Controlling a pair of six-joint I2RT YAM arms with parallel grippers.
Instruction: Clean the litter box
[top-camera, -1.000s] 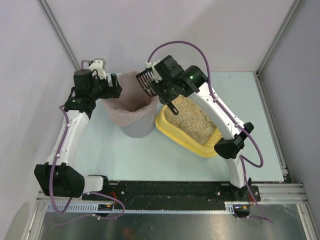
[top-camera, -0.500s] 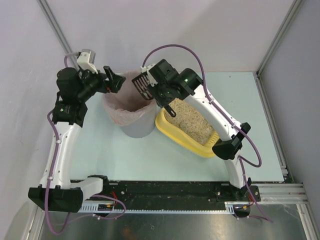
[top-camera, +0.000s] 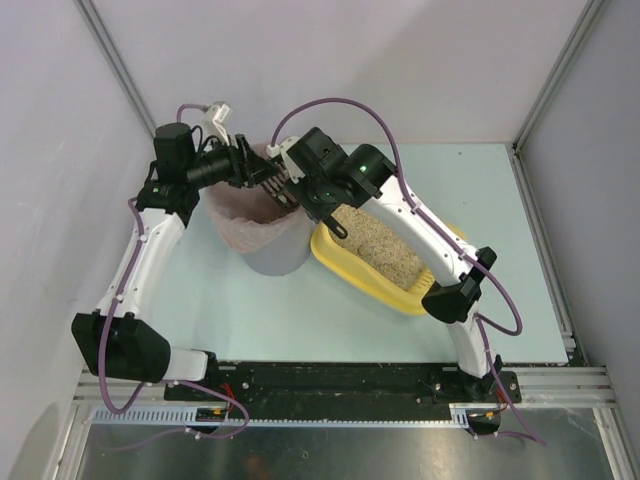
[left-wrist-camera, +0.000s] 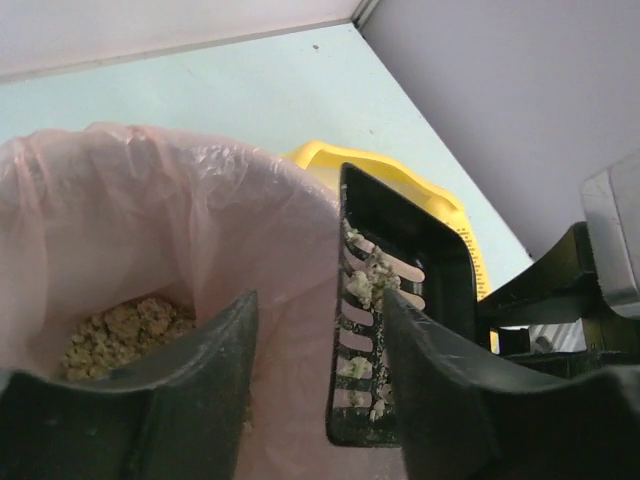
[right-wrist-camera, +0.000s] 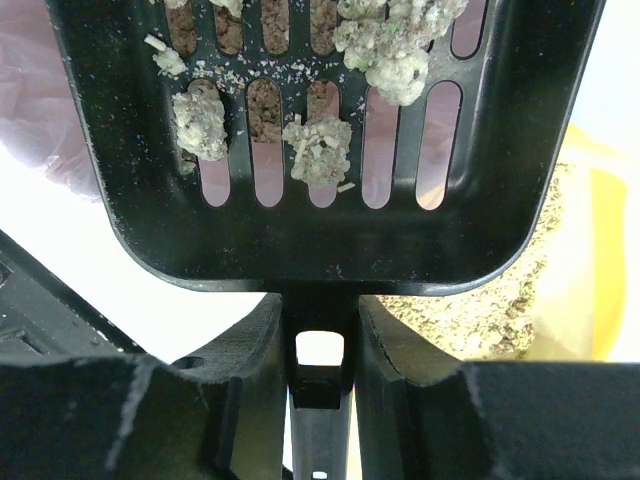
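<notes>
Right tool (right-wrist-camera: 318, 310) is clenching the slotted scoop (right-wrist-camera: 300, 235) above the bin (top-camera: 272, 255). Left tool (left-wrist-camera: 318, 310), released, is facing its blade edge-on, just ahead.

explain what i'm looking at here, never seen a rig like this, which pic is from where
These are two robot arms bolted to a table. The wide picture is taken from above and behind them; the other two come from a camera on each wrist, so the dark shapes at the bottom are that arm's own fingers. On the table stand a grey bin with a pink liner and a yellow litter box of sandy litter. The right gripper is clamped on the handle of a black slotted scoop, held over the bin with clumps on it. The left gripper is open, close by the scoop's edge.
</notes>
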